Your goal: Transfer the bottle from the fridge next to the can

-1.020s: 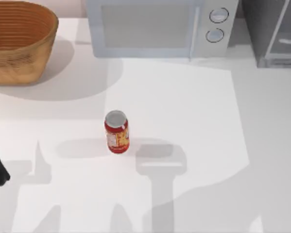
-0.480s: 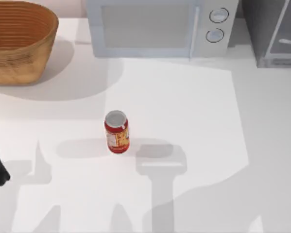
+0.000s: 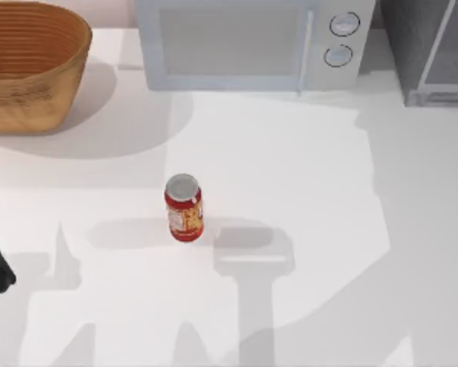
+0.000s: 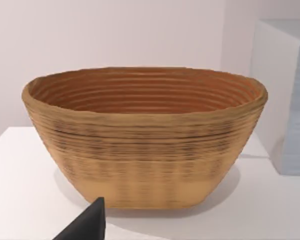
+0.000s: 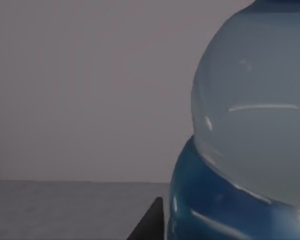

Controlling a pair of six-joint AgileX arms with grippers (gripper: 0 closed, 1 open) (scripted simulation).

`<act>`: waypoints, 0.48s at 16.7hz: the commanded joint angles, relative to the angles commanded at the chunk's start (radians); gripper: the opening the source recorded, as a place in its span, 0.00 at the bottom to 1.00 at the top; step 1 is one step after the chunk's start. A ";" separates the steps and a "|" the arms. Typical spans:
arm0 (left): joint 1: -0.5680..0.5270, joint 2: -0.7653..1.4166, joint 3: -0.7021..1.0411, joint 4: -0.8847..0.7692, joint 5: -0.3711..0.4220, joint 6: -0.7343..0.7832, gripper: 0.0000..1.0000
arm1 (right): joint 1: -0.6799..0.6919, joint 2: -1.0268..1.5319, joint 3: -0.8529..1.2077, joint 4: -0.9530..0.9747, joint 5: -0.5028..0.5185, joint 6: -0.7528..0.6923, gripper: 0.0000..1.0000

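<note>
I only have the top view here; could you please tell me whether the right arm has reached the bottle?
Observer: The right wrist view has the bottle very close in front of the camera, clear body above a blue band.
Operator: Thank you. What is behind it?
Observer: A plain grey wall and floor, which fits the inside of the fridge; I cannot tell whether the bottle is gripped.
Operator: And what does the left wrist camera face?
Observer: The woven basket, standing upright, with the white side of the microwave beside it.
</note>
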 joint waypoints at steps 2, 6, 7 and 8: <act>0.000 0.000 0.000 0.000 0.000 0.000 1.00 | 0.000 -0.004 0.001 -0.005 0.000 0.000 0.00; 0.000 0.000 0.000 0.000 0.000 0.000 1.00 | -0.004 -0.010 -0.018 0.004 -0.004 0.002 0.00; 0.000 0.000 0.000 0.000 0.000 0.000 1.00 | -0.010 -0.025 -0.041 0.014 -0.009 0.002 0.00; 0.000 0.000 0.000 0.000 0.000 0.000 1.00 | -0.016 -0.046 -0.075 0.026 -0.016 0.003 0.00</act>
